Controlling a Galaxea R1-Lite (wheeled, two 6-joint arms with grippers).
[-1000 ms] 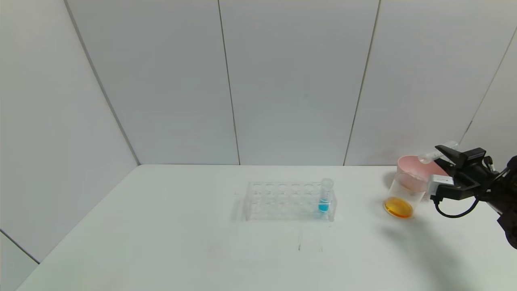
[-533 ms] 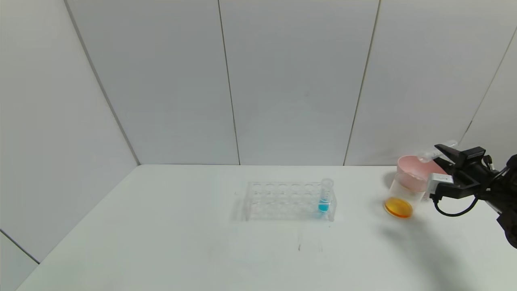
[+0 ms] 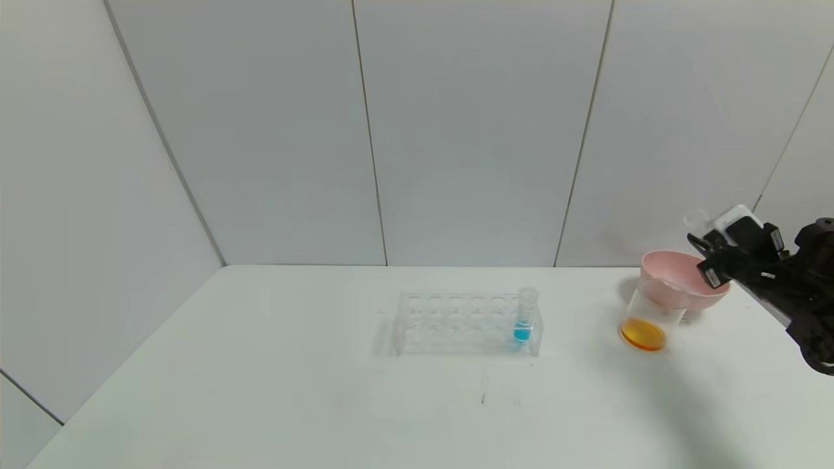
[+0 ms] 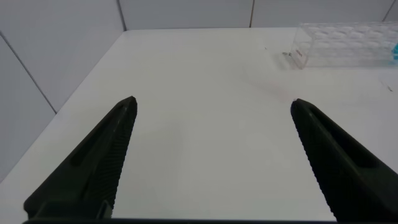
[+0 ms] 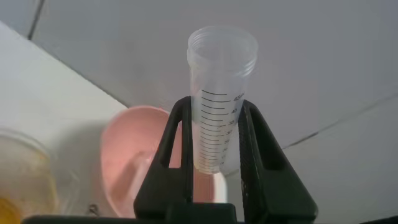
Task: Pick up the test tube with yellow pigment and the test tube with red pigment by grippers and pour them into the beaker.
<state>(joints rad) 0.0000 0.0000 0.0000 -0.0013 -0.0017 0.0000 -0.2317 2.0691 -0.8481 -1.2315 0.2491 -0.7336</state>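
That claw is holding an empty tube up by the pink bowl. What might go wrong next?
The right gripper pinches the clear tube only by its lower part, so it might slip and fall. It hangs above the pink bowl, right beside the beaker of orange liquid; a careless swing could knock the beaker over. The blue tube in the rack looks safely far off.

From head height we look down across the white table [image 3: 260, 391] toward the wall, while our left wrist camera skims low toward the tube rack [image 4: 348, 53] and our right wrist camera sits close above the pink bowl [image 5: 127, 162], only the right gripper also in the head view.
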